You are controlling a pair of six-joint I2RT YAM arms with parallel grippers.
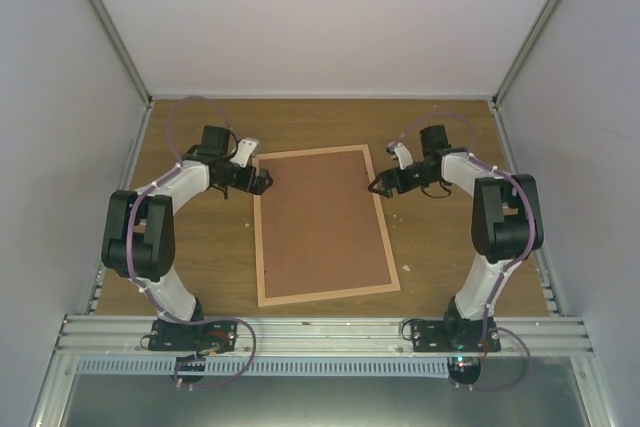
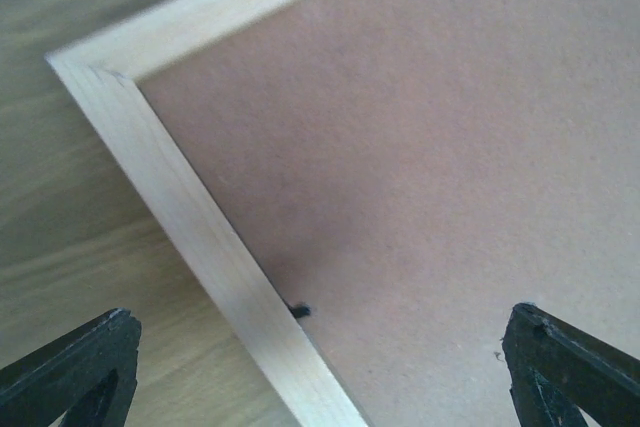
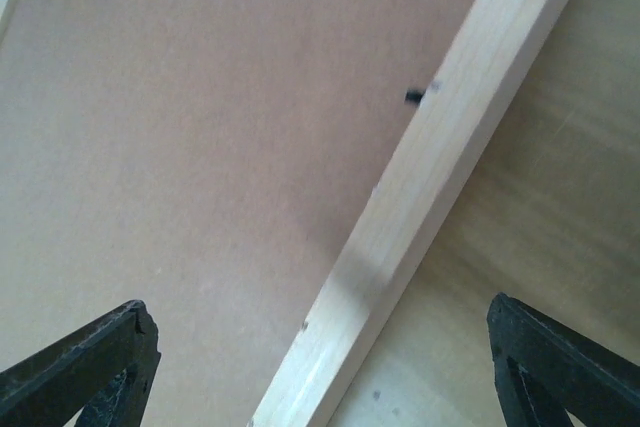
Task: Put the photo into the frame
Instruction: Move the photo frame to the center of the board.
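Frame [image 1: 322, 224] lying back-up on the desk [image 1: 210, 257], backing board in place (photo unseen), both claws [image 1: 262, 182] [image 1: 380, 186] spread wide over its long rails.

left gripper [image 1: 266, 182] open, right gripper [image 1: 377, 187] open, arms angled inward

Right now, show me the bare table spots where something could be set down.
Bare wood lies behind the frame toward the back wall, and along both side edges outside the arms. A thin strip runs between the frame's near edge and the base rail. It is crowded at the frame's far corners, where the left gripper and right gripper hover.
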